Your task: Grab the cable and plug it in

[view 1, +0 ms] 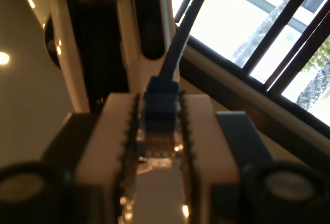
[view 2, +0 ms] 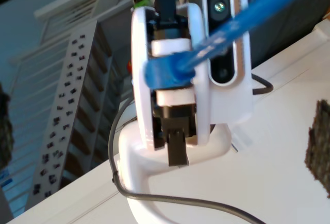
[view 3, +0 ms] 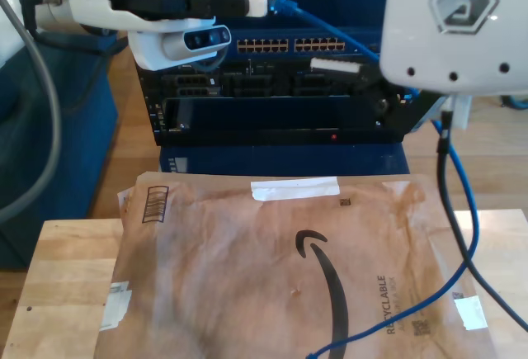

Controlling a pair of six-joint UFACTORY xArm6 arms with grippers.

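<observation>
- Behind the wooden table with its brown paper envelope stands a dark rack unit, and its rows of ports face the exterior camera.
- The cable is bright blue. Its plug sits between the fingers of my first gripper, which is closed tight on it.
- In the first wrist view the blue boot and the cable leave past the fingertips. The clear tip seems to point back toward the wrist.
- In the exterior view my first gripper is at the upper left, level and pointing to the exterior view's right, with the plug just above the port rows.
- The plug's long axis thus runs across the face of the rack, not into a port. I judge it must be turned, or handed over, before it goes in.
- From the plug the cable slopes down to the exterior view's right, then hangs in a loop onto the envelope.
- My second gripper looks at the first gripper from near. Its dark pads stand far apart with nothing between, so I take it as open wide and empty.
</observation>
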